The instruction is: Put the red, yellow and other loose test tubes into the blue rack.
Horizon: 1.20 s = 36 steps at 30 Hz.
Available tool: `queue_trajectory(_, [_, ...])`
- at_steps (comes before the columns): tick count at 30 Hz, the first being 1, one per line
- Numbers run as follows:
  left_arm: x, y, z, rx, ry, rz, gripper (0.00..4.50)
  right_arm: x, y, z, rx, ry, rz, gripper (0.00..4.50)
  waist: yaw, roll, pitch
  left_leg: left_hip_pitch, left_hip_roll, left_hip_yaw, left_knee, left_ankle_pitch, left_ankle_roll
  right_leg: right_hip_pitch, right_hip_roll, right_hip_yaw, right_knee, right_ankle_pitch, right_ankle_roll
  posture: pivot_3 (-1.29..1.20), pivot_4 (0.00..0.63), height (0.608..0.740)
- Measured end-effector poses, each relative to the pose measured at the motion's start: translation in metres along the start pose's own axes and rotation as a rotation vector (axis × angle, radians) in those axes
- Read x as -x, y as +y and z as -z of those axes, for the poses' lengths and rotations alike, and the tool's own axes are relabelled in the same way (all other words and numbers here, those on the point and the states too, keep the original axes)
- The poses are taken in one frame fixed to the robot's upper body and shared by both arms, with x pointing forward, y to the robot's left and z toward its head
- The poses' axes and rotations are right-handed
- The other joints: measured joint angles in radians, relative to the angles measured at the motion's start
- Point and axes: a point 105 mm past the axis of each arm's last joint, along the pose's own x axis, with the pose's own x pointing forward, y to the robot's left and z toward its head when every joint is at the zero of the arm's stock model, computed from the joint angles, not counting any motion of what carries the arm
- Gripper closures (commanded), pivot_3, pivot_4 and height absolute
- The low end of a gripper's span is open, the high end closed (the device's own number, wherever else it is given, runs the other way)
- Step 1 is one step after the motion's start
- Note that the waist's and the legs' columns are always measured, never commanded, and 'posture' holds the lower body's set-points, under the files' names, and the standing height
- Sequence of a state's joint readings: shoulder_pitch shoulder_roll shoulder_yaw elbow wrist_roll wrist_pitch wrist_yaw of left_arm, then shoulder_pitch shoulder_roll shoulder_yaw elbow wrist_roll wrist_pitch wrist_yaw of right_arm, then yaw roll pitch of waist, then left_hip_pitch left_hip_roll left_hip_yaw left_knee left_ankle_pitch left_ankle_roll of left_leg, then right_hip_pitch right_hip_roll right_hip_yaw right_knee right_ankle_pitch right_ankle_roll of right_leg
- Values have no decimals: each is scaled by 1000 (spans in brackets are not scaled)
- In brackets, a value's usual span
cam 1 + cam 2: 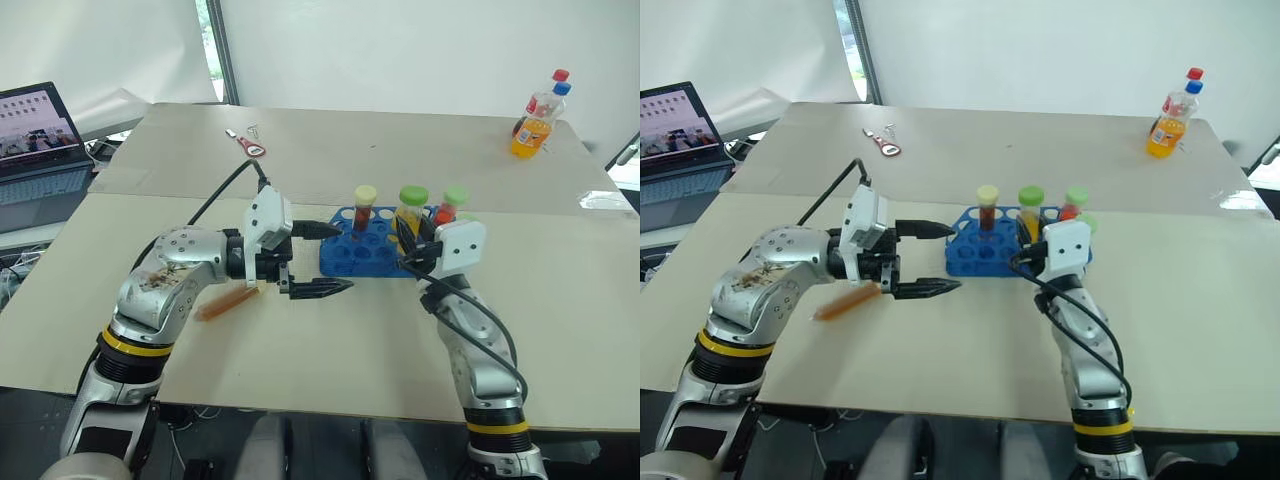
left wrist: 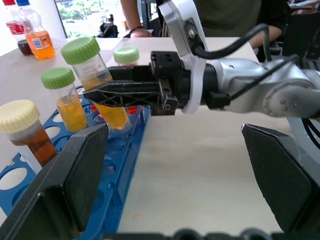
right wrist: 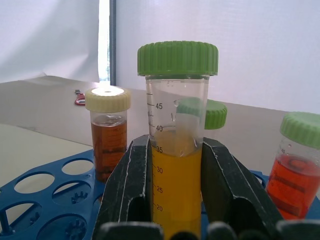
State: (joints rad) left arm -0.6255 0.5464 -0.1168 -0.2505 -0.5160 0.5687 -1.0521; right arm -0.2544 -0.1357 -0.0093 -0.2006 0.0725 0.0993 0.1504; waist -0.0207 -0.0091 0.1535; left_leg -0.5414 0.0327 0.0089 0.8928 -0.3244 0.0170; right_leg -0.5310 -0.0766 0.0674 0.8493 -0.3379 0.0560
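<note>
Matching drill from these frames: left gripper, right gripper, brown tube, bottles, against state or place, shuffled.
1. left gripper
2. right gripper
3. brown tube
4. bottles

A. standing in the rack
B. far right corner of the table
C. open
D. shut on the yellow tube

Pairs: 1-C, 2-D, 3-A, 4-B
</note>
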Motion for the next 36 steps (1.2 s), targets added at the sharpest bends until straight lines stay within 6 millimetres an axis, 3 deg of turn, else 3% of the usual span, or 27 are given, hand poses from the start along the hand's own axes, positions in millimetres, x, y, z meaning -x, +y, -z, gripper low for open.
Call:
queue_trajectory(5, [-2,3,0,4,0,-28,0,2,3,6,-29,4,13,3575,-1,0,0,-5,0,-1,5,0,0,-8,1,0,9,-2,-2,0,150,659])
queue_trajectory(9, [-2,5,1,4,2,-47,0,7,2,9,-45,9,23,1767,-3,0,0,-6,0,-1,5,0,0,-10,1,0,11,-3,-3,0,150,659])
queue_trajectory(14, [4,10,4,-6,50,-80,0,10,0,10,-35,19,23,138,-5,0,0,-7,0,-1,5,0,0,-11,1,0,11,-3,-4,0,150,659])
queue_trajectory(17, [16,19,7,-3,131,-118,0,24,-6,10,16,50,-4,138,-5,0,0,-8,0,-1,5,0,0,-11,1,0,11,-4,-3,0,150,659])
queue_trajectory(23, [61,37,7,6,412,-214,0,54,-18,-3,128,166,-253,138,-16,0,0,-8,1,-2,6,0,0,-11,1,0,11,-6,-4,0,150,659])
queue_trajectory(30, [94,33,30,126,737,-208,0,77,22,-31,36,306,-765,138,-21,-1,1,-8,0,-4,5,0,1,-11,1,-2,13,-9,-6,0,150,659])
queue_trajectory(36, [105,25,58,198,913,-157,0,91,46,-53,-14,344,-1023,138,-18,-3,2,-9,0,-6,5,0,1,-11,1,-4,13,-10,-7,0,150,659])
